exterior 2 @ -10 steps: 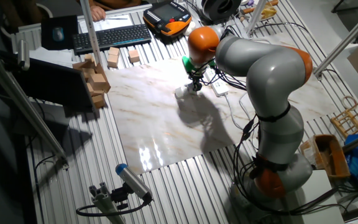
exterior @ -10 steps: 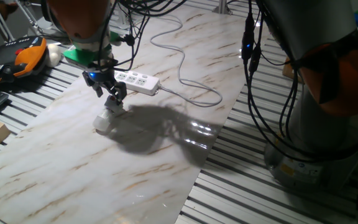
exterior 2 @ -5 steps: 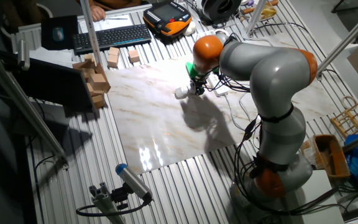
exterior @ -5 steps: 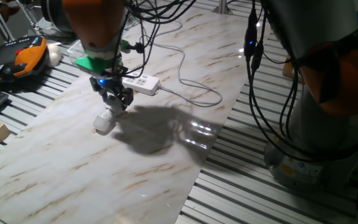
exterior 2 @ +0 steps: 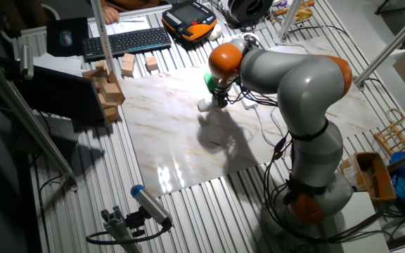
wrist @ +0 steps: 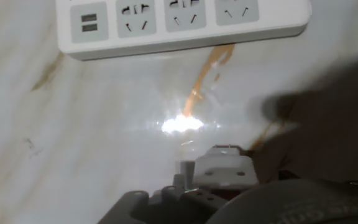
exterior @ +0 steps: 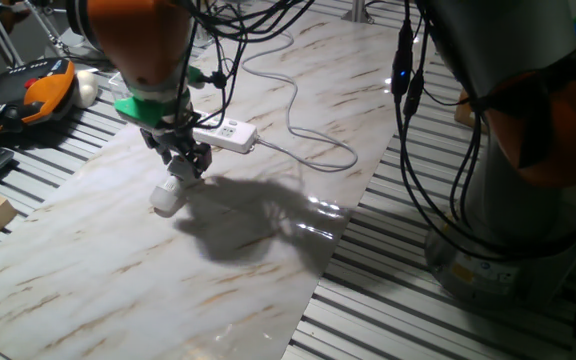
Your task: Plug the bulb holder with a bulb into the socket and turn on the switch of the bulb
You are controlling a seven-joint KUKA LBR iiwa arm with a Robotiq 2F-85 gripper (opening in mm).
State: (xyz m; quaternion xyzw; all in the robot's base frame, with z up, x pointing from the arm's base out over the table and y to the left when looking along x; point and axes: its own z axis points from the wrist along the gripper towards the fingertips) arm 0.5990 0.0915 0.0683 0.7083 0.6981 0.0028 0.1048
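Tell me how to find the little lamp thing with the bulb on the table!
Look at the big marble board on the table. The orange robot arm's gripper hangs over its left side, and the bulb holder lies just under it. It is small and stubby, unlike the long flat socket strip behind it.

bulb holder [exterior: 168, 194] on table [exterior: 268, 250] (near socket [exterior: 224, 134]), tool [exterior: 185, 165] above.

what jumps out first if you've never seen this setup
The big grey-and-orange arm bent over the marble table, its gripper right at a small white bulb holder lying there. Just behind it lies a white power strip, nothing plugged into the outlets in view.
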